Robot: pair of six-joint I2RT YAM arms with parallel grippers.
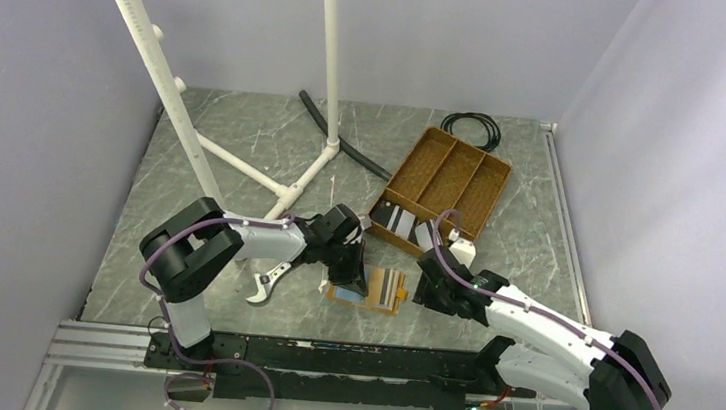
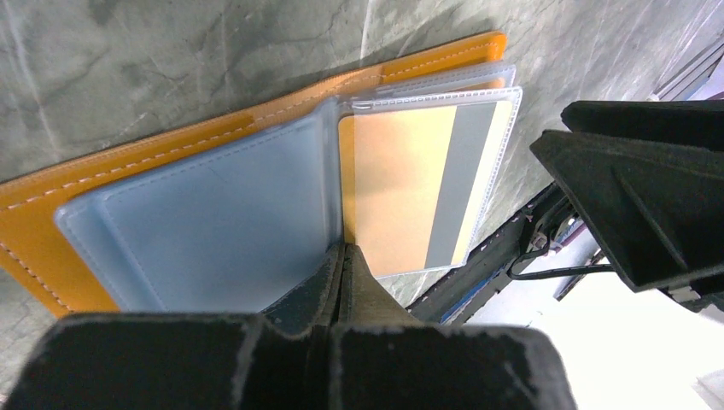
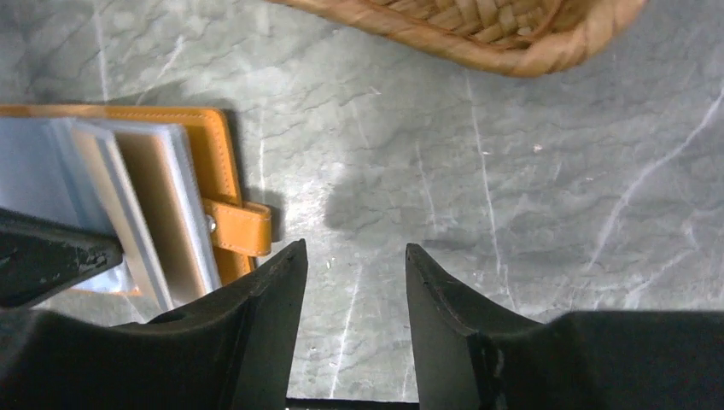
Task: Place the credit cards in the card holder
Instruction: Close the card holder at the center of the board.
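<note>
Top view: a grey marbled bench point(image 1: 257, 119) with two robot arms reaching in from its near edge. The card holder point(image 1: 368, 288) lies open between the left jaws and the right jaws. It touches the left ones and sits just beside the right ones. Beyond both jaws is a brown woven divided tray point(image 1: 447, 178), with credit cards point(image 1: 395, 216) in its nearest compartments.

Left wrist view: the left jaws are clenched tight, tips together on the fold of the orange card holder point(image 2: 213, 128). Left of the tips is a bluish panel point(image 2: 205, 231). Right of them is a clear sleeve holding a tan card with a grey stripe point(image 2: 410, 188). Whether the tips pinch a page cannot be told.

Right wrist view: the right jaws are released, parted over bare bench point(image 3: 512, 213) and grasping nothing. The card holder point(image 3: 218, 162) lies left of them, its snap tab point(image 3: 239, 229) nearest. The woven tray's rim point(image 3: 512, 51) lies ahead.
</note>
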